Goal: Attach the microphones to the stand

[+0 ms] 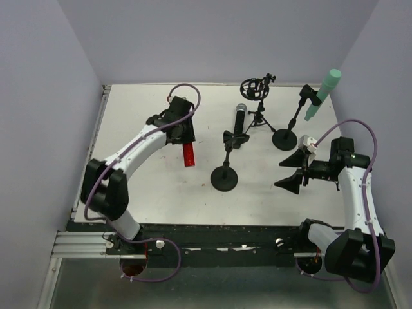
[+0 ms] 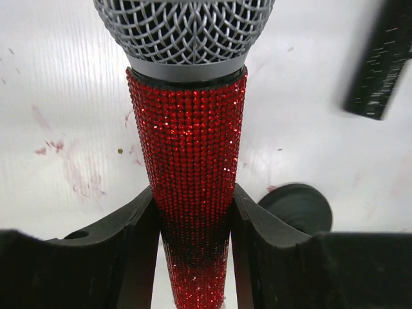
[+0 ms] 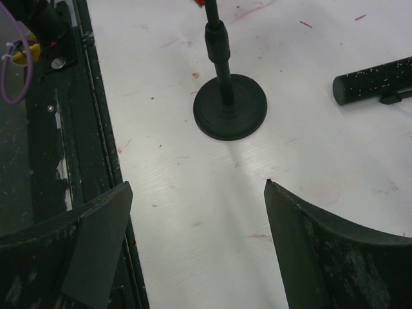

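- The left end effector [image 1: 182,131] is clenched on the red microphone [image 2: 187,161]. Its two fingers [image 2: 138,244] press the lower handle from either side, and the grey mesh head is at the far end of the wrist view.
- In the top view the microphone's long axis runs roughly near-to-far. The red tail sticks out toward the near edge, and the head is hidden under the wrist. The microphone is clear of the desk [image 1: 141,187].
- The black microphone [image 1: 240,119] lies on the desk behind the middle stand [image 1: 224,178], and the mint-green microphone [image 1: 324,92] sits in the right stand [image 1: 284,138].
- The only holders without a microphone are the middle stand and the tripod stand [image 1: 256,88] with the ring cradle, near the far edge.
- This is the relation that matters: the cradle lies to the right of the left end effector and farther back, with the middle stand and the black microphone close by the direct path.
- My judgement is that the red microphone has to be turned to match the ring's opening before it goes in, and that the carry should swing behind the black microphone.
- The right end effector [image 3: 199,193] is released, jaws wide apart with nothing between them. It hangs above bare desk near the middle stand's base, about as near the cradle as the left.
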`<act>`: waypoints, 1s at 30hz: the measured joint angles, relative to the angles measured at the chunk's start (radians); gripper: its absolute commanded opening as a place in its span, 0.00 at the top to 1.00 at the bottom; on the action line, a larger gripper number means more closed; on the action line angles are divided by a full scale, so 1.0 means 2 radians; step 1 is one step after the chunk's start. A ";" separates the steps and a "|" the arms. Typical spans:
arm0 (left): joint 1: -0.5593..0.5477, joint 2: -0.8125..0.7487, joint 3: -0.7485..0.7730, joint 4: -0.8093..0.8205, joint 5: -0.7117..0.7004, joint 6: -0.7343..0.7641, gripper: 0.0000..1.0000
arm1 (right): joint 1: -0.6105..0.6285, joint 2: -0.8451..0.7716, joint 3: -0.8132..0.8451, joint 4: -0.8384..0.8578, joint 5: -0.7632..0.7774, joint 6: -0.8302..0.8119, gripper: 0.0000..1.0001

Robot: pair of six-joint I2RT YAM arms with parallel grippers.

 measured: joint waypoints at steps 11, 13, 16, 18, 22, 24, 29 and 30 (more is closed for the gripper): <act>-0.001 -0.335 -0.190 0.220 0.074 0.141 1.00 | 0.000 0.023 0.144 -0.036 0.008 0.017 0.06; -0.003 -0.376 -0.208 0.257 0.103 0.160 1.00 | 0.000 0.031 0.174 -0.038 0.002 0.029 0.06; -0.012 -0.419 -0.209 0.308 0.151 0.179 1.00 | 0.004 0.044 0.215 -0.042 -0.010 0.051 0.06; -0.030 -0.425 -0.182 0.330 0.181 0.187 1.00 | 0.007 0.055 0.246 -0.043 -0.021 0.074 0.06; -0.092 -0.395 -0.102 0.357 0.218 0.206 1.00 | 0.011 0.072 0.304 -0.015 -0.050 0.160 0.07; -0.126 -0.366 -0.057 0.364 0.235 0.214 1.00 | 0.012 0.072 0.321 0.030 -0.066 0.231 0.06; -0.179 -0.278 0.036 0.386 0.262 0.220 1.00 | 0.012 0.043 0.306 0.264 -0.087 0.514 0.06; -0.190 -0.254 0.054 0.390 0.265 0.220 1.00 | 0.012 0.041 0.308 0.299 -0.089 0.555 0.06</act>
